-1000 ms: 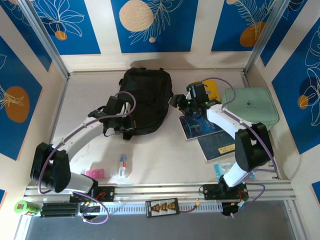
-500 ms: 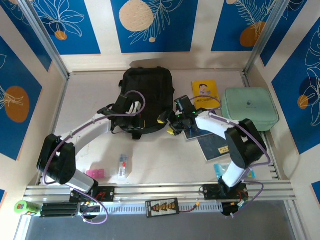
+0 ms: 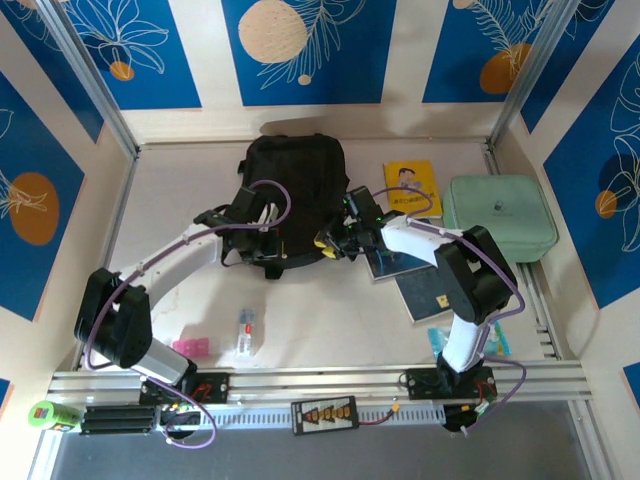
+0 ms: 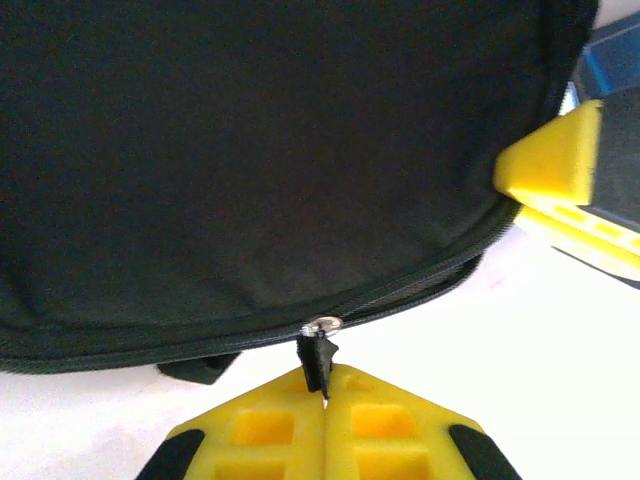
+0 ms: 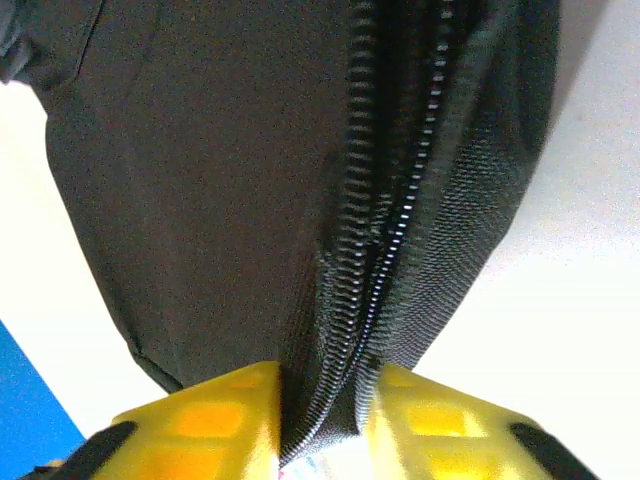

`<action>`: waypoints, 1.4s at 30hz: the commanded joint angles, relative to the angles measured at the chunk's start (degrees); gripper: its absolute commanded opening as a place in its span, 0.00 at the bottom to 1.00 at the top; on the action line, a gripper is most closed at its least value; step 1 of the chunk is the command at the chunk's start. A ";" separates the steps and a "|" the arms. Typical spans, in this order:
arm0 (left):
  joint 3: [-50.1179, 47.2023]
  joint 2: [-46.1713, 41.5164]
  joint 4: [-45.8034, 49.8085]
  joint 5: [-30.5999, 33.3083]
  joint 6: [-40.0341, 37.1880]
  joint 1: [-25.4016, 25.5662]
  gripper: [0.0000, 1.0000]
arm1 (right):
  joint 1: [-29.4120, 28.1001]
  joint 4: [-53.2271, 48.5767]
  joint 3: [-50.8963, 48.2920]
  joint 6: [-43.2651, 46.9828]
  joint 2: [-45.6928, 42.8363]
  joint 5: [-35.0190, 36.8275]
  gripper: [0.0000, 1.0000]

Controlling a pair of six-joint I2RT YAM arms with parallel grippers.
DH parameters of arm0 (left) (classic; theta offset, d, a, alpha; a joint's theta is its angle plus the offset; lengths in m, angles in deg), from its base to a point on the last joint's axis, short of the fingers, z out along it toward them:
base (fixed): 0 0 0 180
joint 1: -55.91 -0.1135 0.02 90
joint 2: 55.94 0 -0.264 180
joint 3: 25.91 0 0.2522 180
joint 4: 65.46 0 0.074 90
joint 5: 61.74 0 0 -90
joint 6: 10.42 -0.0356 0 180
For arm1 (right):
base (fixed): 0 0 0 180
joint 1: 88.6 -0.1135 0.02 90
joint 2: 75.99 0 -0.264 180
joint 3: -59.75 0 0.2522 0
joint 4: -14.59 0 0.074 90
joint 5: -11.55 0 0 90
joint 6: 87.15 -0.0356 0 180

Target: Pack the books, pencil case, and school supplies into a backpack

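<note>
Both grippers are gripping the near edge of the black backpack (image 3: 295, 180), which is lying at the far middle of the table (image 3: 180, 200).

The left gripper (image 4: 326, 395) is pinching the black zipper pull (image 4: 318, 358) with its jaws pressed fully together, at the backpack's near rim. Just to its right, the right gripper (image 5: 325, 390) is clamping narrowly on a fold of the backpack's fabric, with the zipper teeth (image 5: 385, 240) running up between its yellow fingers (image 5: 215, 415). The books are lying outside the backpack on its right: a yellow one (image 3: 410, 187) farther back, a glossy blue one (image 3: 392, 262) partly under the right arm, and a dark one (image 3: 432, 292) nearer. A mint-green case (image 3: 500, 215) is sitting at the right edge.
</note>
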 commanded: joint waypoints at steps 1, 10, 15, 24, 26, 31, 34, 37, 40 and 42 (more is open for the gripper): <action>2.36 -0.09 6.69 6.44 -1.73 0.41 0.00 | 0.57 -2.88 1.09 1.28 1.24 2.32 0.20; 6.44 1.75 20.17 22.60 -5.72 -0.90 0.00 | 2.37 -13.41 5.54 9.19 0.95 14.32 0.11; 7.66 3.38 19.71 20.09 -7.35 -1.11 0.00 | 3.03 -16.50 7.85 12.23 2.00 20.27 0.10; 8.86 2.76 15.65 12.77 -10.92 3.29 0.00 | 4.30 -16.10 12.88 16.53 4.82 17.34 0.11; 8.34 2.62 16.07 15.93 -9.83 3.27 0.00 | 4.50 -15.02 12.09 16.52 4.03 16.92 0.12; 4.29 2.19 8.67 8.88 -9.70 3.13 0.35 | 5.03 -12.56 9.55 16.74 1.88 14.90 0.17; 0.67 3.17 0.88 4.00 -11.27 3.21 0.46 | 5.30 -11.87 8.78 16.65 1.40 13.76 0.18; 0.71 6.17 -1.26 5.44 -13.24 3.28 0.47 | 5.49 -11.67 8.59 16.56 1.26 13.11 0.18; 0.85 8.76 -3.87 7.83 -14.72 3.21 0.48 | 5.43 -11.59 8.41 16.44 1.27 12.86 0.18; 0.65 9.71 -5.87 10.15 -15.34 3.27 0.48 | 5.47 -11.41 8.32 16.43 1.35 12.63 0.18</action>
